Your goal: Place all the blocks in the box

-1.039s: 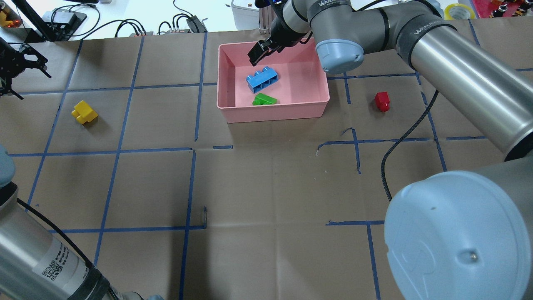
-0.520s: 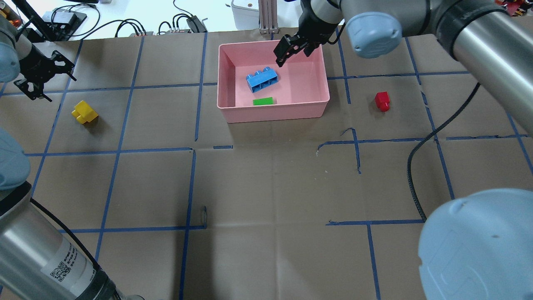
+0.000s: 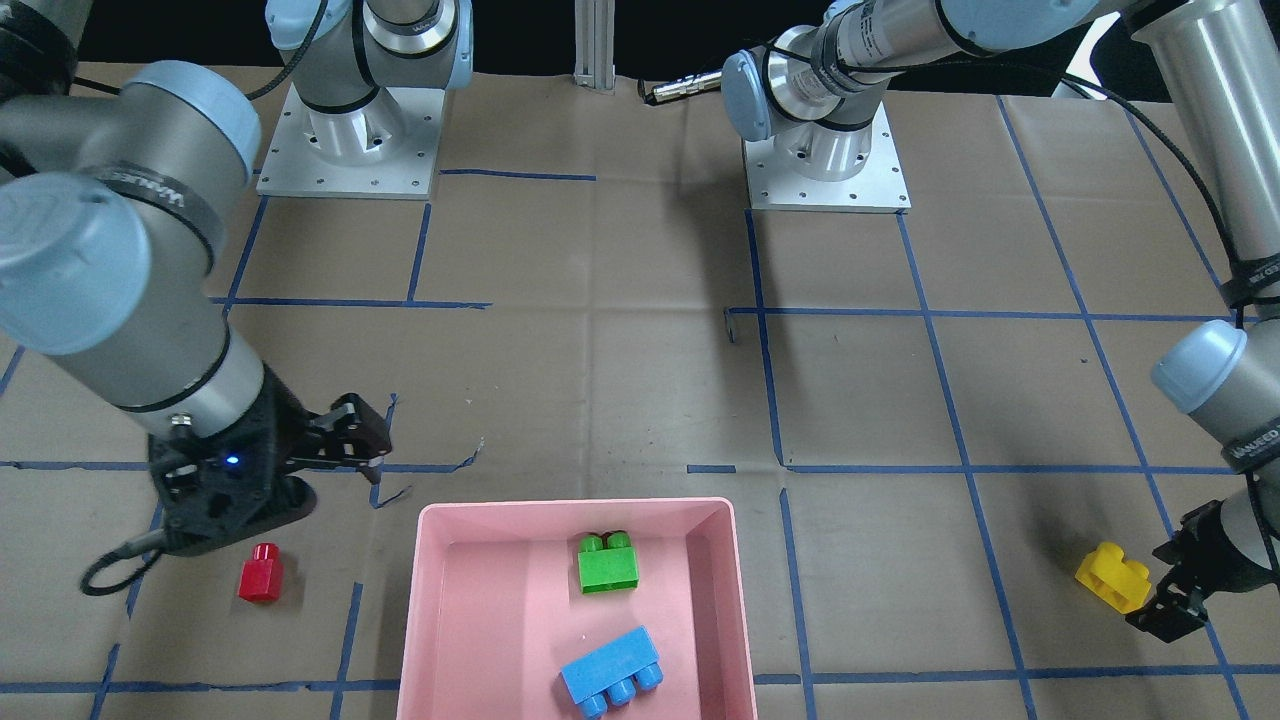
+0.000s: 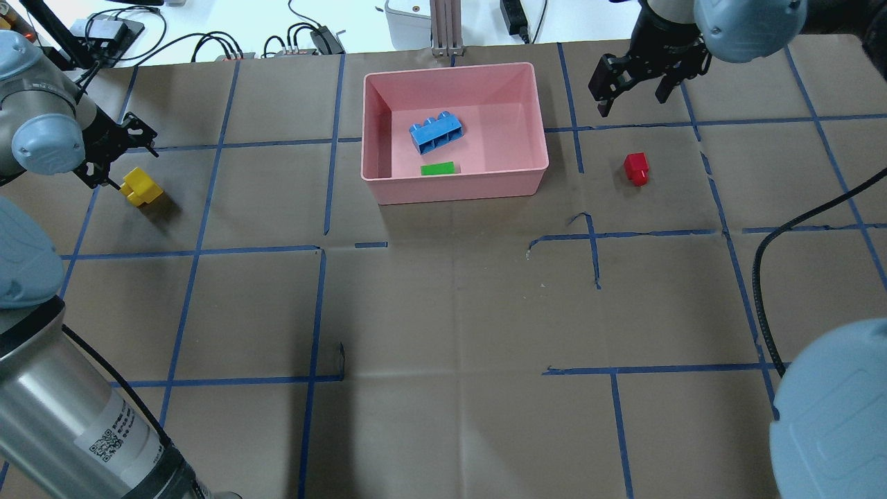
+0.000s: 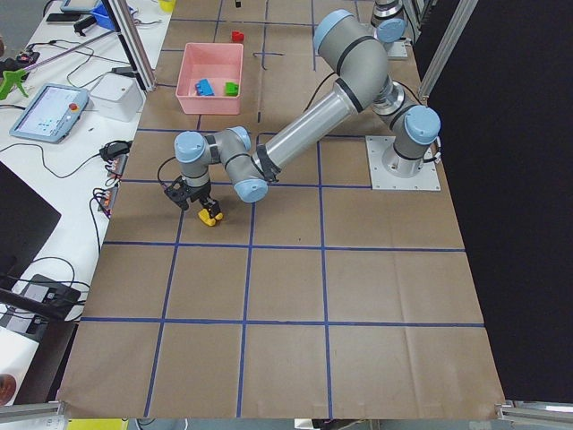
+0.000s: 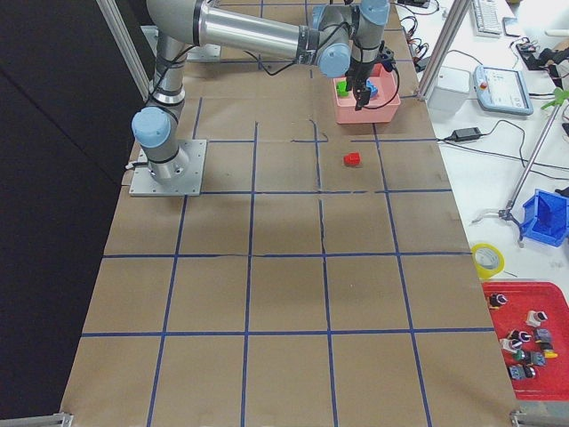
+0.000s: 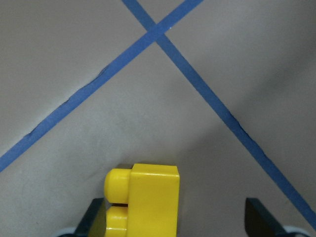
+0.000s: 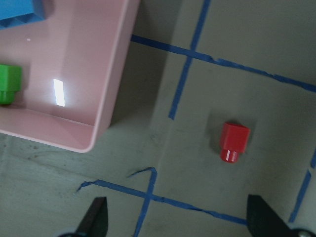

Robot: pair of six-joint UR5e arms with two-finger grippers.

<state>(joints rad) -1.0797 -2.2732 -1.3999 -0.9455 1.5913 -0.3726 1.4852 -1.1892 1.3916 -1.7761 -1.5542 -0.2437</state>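
Box [image 4: 457, 188] holds two blocks [image 4: 436, 133]; two outside

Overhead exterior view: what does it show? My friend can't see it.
A pink box holds the blue block and green block. Outside it, the open left claw is at the yellow block and the open right claw is near the red block.

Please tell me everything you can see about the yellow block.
The yellow block is a small, glossy plastic toy brick with two round studs. It lies on its side on the brown paper-covered table, studs pointing sideways, well left of the pink box. The open left gripper is at it: in the left wrist view it appears between the fingers, close to one and clear of the other. Whether the near finger touches it, I cannot tell.
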